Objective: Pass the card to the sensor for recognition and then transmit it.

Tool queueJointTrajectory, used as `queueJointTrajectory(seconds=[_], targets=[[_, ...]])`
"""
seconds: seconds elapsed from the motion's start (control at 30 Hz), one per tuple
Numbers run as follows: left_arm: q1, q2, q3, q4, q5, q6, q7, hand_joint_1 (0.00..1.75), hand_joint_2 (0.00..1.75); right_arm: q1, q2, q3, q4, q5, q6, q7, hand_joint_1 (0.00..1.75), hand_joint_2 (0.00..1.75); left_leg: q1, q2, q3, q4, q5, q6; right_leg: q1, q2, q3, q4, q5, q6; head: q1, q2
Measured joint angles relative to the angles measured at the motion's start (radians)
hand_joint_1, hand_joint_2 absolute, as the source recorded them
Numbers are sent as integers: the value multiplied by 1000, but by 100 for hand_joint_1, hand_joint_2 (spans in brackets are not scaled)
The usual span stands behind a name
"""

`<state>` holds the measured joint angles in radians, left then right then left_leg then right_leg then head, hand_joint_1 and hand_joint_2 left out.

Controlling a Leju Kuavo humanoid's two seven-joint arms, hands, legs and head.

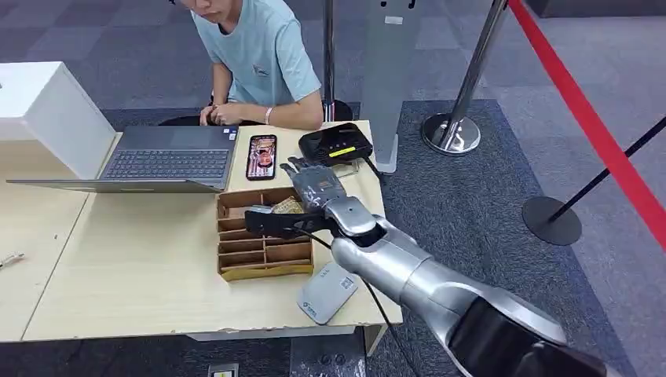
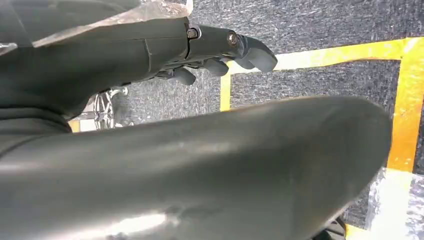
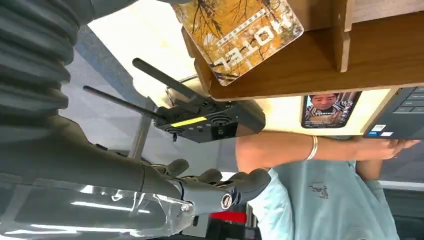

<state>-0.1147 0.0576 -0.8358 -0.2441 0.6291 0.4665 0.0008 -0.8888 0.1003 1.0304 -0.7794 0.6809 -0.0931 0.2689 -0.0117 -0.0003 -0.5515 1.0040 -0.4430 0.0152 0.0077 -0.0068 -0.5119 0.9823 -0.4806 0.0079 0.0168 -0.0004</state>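
The card (image 3: 240,35), printed with autumn trees and the word "HOTEL", leans in the far-end compartment of the wooden organizer (image 1: 263,236), just beside the right hand (image 1: 314,182). That hand is stretched forward over the organizer, fingers spread, holding nothing. Just beyond its fingertips sits the black remote controller with a yellow label. The left hand (image 2: 220,50) hangs with fingers open, empty.
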Motion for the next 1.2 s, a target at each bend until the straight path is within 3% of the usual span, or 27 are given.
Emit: queueJointTrajectory(seconds=[0.8, 0.83, 0.87, 0.9, 1.2], targets=[[0, -1, 0, 0, 8, 2, 0, 0, 0, 25, 10, 18, 10, 9, 14, -7, 0, 175, 0, 0, 0, 0, 0, 0, 0, 0, 0, 0, 0, 0, 0, 0], [0, -1, 0, 0, 8, 2, 0, 0, 0, 27, 10, 19, 10, 9, 14, -7, 23, 175, 0, 0, 0, 0, 0, 0, 0, 0, 0, 0, 0, 0, 0, 0], [0, -1, 0, 0, 9, 2, 0, 0, 0, 29, 10, 19, 10, 9, 16, -7, 168, 175, 0, 0, 0, 0, 0, 0, 0, 0, 0, 0, 0, 0, 0, 0], [0, -1, 0, 0, 9, 2, 0, 0, 0, 31, 10, 20, 10, 10, 20, -7, 175, 175, 0, 0, 0, 0, 0, 0, 0, 0, 0, 0, 0, 0, 0, 0], [0, -1, 0, 0, 13, 3, -3, 0, 0, 29, 12, 27, 9, 5, 40, -12, 175, 175, 0, 0, 0, 0, 0, 0, 0, 0, 0, 0, 0, 0, 0, 0]])
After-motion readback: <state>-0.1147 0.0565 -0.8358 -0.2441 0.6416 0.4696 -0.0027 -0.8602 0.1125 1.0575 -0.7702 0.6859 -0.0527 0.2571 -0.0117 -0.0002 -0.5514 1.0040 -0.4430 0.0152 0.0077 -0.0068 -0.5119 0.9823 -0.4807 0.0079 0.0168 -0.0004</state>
